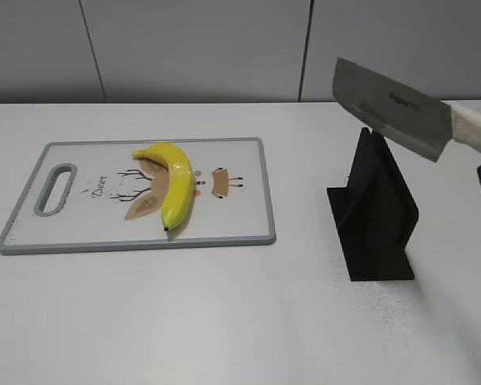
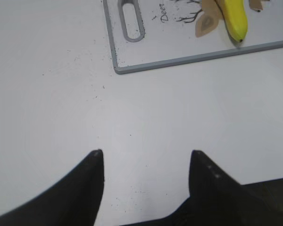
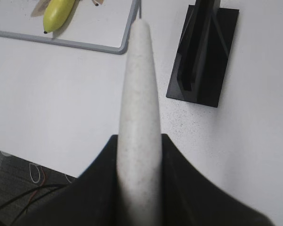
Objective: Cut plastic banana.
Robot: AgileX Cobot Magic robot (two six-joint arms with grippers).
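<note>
A yellow plastic banana (image 1: 173, 182) lies on a white cutting board (image 1: 240, 216) with a grey rim, left of centre; its tip also shows in the left wrist view (image 2: 234, 19) and the right wrist view (image 3: 57, 15). My right gripper (image 3: 139, 139) is shut on the white handle (image 3: 138, 94) of a cleaver (image 1: 389, 106). The steel blade hangs in the air above the black knife stand (image 1: 373, 210), well right of the board. My left gripper (image 2: 146, 153) is open and empty over bare table, near the board's handle-slot corner (image 2: 118, 68).
The black knife stand also shows in the right wrist view (image 3: 203, 52). The board has a grey handle slot (image 1: 56, 188) at its left end and a deer drawing. A grey wall runs behind the white table (image 1: 224, 321).
</note>
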